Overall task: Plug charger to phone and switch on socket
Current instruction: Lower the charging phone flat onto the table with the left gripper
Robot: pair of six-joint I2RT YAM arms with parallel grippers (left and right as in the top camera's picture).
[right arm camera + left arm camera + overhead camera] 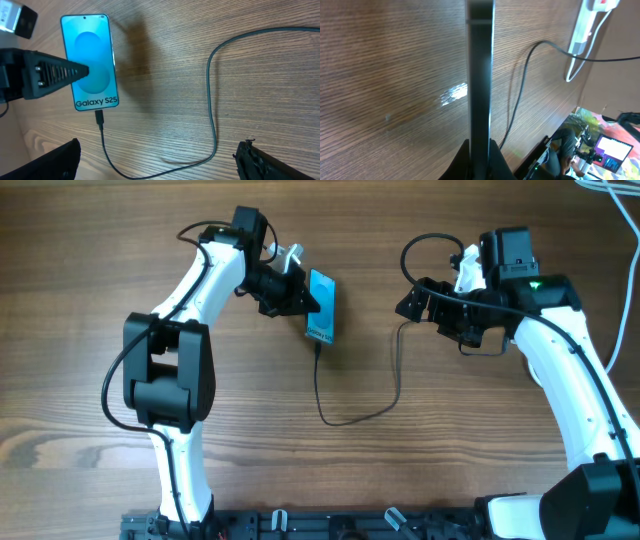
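The phone (322,305) has a cyan screen and is held tilted up on its edge above the table by my left gripper (298,292), which is shut on it. In the left wrist view the phone (480,75) shows edge-on as a dark bar between the fingers (480,162). In the right wrist view the phone (90,60) reads "Galaxy S25". The charger's connector tip (100,118) meets its bottom edge. The thin black cable (345,420) loops across the table towards my right gripper (412,305), which is open and empty (160,165). The white socket (582,30) lies mostly hidden under my right arm.
A thick white cord (628,270) runs along the table's right edge. The brown wooden table (80,440) carries the cable loop in the middle. The arm bases stand along the front edge (330,525).
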